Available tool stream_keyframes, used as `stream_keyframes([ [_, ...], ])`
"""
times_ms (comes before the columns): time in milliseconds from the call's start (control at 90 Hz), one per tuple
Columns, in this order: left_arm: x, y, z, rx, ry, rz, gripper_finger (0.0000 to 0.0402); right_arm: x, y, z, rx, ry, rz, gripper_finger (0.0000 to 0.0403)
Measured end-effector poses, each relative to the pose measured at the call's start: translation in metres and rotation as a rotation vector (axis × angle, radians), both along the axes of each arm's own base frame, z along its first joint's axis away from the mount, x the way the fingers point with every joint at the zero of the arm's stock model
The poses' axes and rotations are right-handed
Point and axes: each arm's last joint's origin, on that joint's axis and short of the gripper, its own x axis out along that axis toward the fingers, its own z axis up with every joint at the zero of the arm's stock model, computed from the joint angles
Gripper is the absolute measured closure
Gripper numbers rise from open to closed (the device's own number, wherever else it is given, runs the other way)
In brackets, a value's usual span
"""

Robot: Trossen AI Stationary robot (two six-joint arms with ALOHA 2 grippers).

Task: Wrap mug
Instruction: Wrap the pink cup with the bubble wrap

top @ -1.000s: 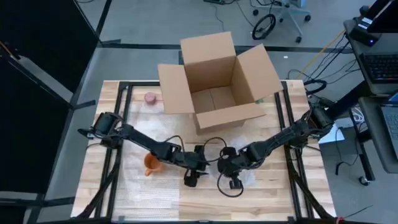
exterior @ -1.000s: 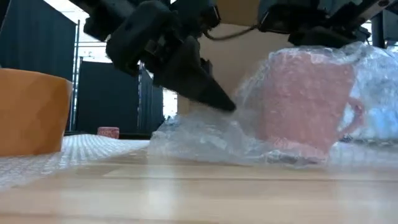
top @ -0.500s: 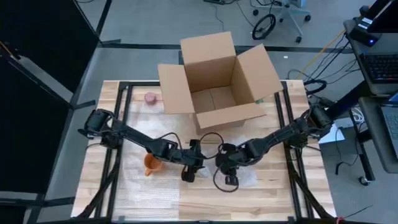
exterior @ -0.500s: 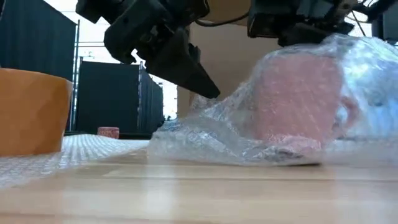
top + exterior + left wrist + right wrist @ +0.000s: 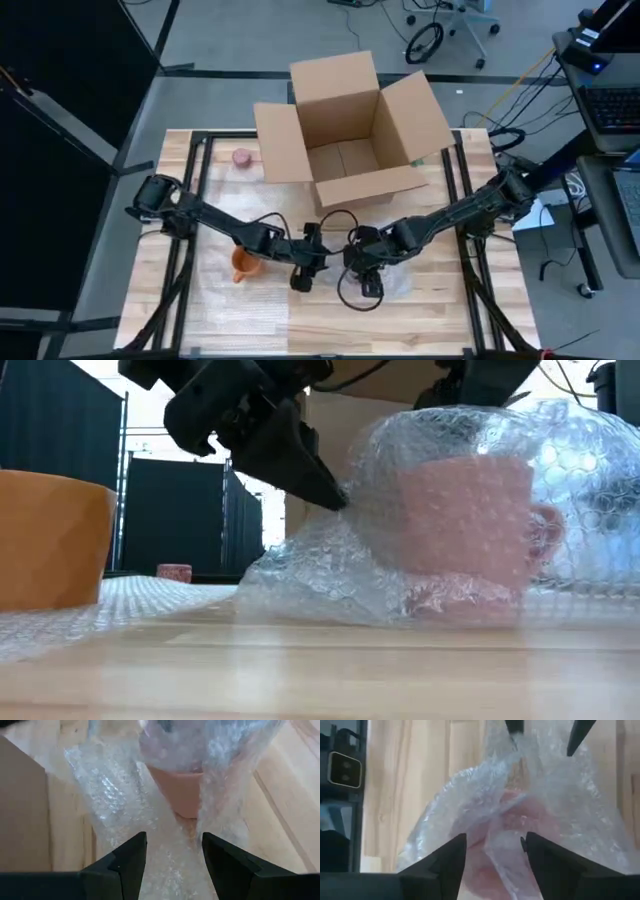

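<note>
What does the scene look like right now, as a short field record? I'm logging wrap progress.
mug: pink mug, upright, under the wrap
wrap: bubble wrap draped over the mug, loose edge trailing on the table
left gripper: fingers open, at the wrap's edge
right gripper: fingers open, over the mug
other items: orange mug, open cardboard box

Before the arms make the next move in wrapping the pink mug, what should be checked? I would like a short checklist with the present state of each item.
1. Pink mug upright on the table: ok.
2. Bubble wrap covers the mug's top and sides: only partly.
3. Wrap closed under the mug: cannot tell.
4. Left gripper open, wrap between its fingers: ok.
5. Right gripper open over the wrapped mug: ok.
6. Orange cup stands apart from the bundle: ok.
</note>
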Motion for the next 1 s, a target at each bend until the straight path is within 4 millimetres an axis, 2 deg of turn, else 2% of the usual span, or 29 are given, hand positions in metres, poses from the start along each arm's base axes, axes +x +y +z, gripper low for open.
stream_keyframes([
  [222, -0.015, 0.007, 0.026, 0.051, -0.017, 0.06, 0.0221, -0.006, -0.005, 0.024, -0.086, 0.036, -0.041, 0.0211],
  [367, -0.018, 0.01, 0.046, 0.019, -0.101, 0.067, 0.0227, -0.023, -0.012, 0.038, -0.139, 0.045, -0.102, 0.0213],
  [478, -0.014, 0.008, 0.055, -0.048, -0.182, 0.02, 0.0247, -0.036, -0.01, 0.04, -0.145, 0.009, -0.145, 0.0229],
  [567, -0.008, 0.004, 0.051, -0.092, -0.206, -0.028, 0.0273, -0.045, -0.006, 0.033, -0.151, -0.016, -0.16, 0.0252],
  [656, -0.003, 0.002, 0.039, -0.093, -0.173, -0.043, 0.0304, -0.05, -0.004, 0.019, -0.183, -0.015, -0.178, 0.0283],
  [767, 0.002, 0.002, 0.023, -0.086, -0.124, -0.043, 0.0347, -0.055, -0.005, 0.0, -0.205, 0.022, -0.203, 0.0335],
  [878, 0.004, 0.002, 0.019, -0.089, -0.122, -0.04, 0.0382, -0.054, -0.005, -0.008, -0.203, -0.005, -0.225, 0.0386],
  [1000, 0.004, 0.001, 0.02, -0.107, -0.124, -0.036, 0.0399, -0.044, 0.001, -0.008, -0.135, -0.091, -0.193, 0.0396],
])
